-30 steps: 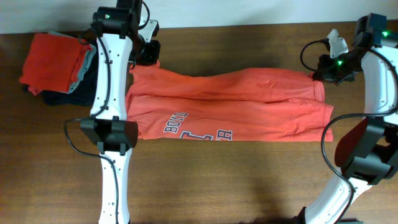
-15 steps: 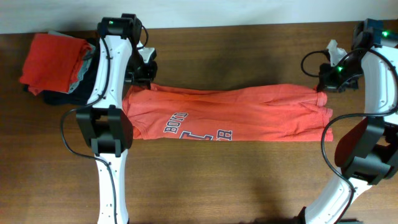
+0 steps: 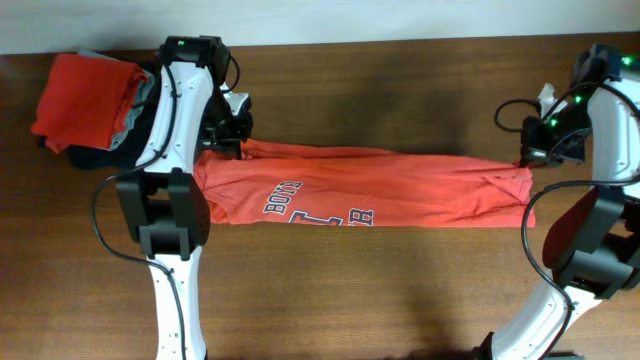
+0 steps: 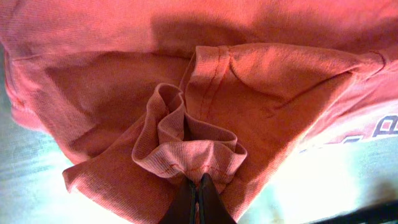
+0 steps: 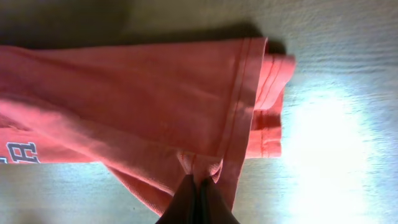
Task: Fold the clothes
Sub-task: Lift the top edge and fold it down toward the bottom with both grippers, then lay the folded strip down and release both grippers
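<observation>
Overhead | left claw [image 3: 227,148], right claw [image 3: 523,160] — each clamped on one T-shirt [image 3: 400,185]; second T-shirt [image 3: 82,98] piled

The only words are on the orange-red cotton T-shirt [image 3: 400,185] lying across the table. It has big navy-and-white block letters [image 3: 318,208] on its front. From above, a bent row seems to start with "BO", but the next letters are too small to read for sure. More letters sit lower down, and a fold cuts them off. The right wrist view shows one letter [image 5: 22,152] that looks like an "R" or an "A" at the left edge. The left wrist view shows only bits of letters [image 4: 382,127] at the right edge, too blurry to read.
</observation>
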